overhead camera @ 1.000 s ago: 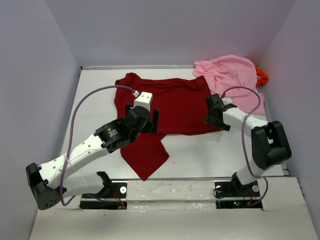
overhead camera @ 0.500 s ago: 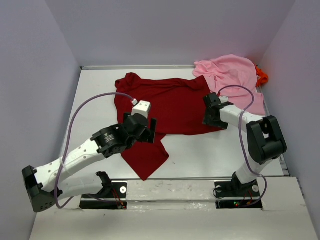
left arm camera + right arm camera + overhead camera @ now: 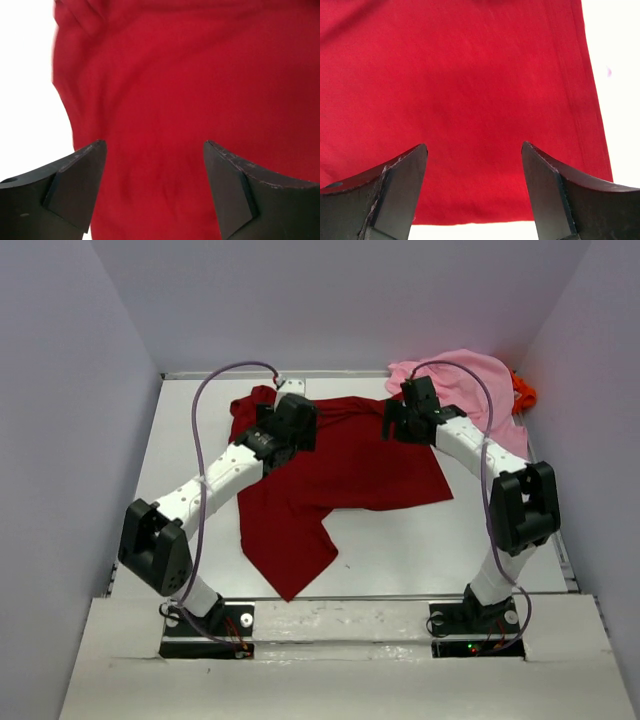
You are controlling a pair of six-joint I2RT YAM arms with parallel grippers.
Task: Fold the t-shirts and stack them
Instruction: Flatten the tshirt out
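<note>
The dark red t-shirt [image 3: 350, 465] lies spread on the white table, with one part trailing toward the near edge. My left gripper [image 3: 300, 430] hovers open over its far left part; in the left wrist view [image 3: 155, 150] only red cloth [image 3: 190, 75] shows between the fingers. My right gripper [image 3: 393, 423] is open over the shirt's far right part; the right wrist view [image 3: 474, 150] shows red cloth [image 3: 460, 75] and a hem below. The light pink t-shirt [image 3: 465, 390] lies crumpled at the far right. A bit of the bright orange t-shirt [image 3: 524, 392] peeks out behind it.
White walls enclose the table [image 3: 190, 440] on three sides. Both arms reach far out over the table, their purple cables [image 3: 200, 430] looping above. Bare table [image 3: 25, 100] shows left of the red shirt, and more bare table [image 3: 620, 100] to its right.
Both arms have swung toward the shirt's far edge, the left from its middle and the right from its near right corner, both about equally far. Both grippers stayed open, and the shirts have not moved.
</note>
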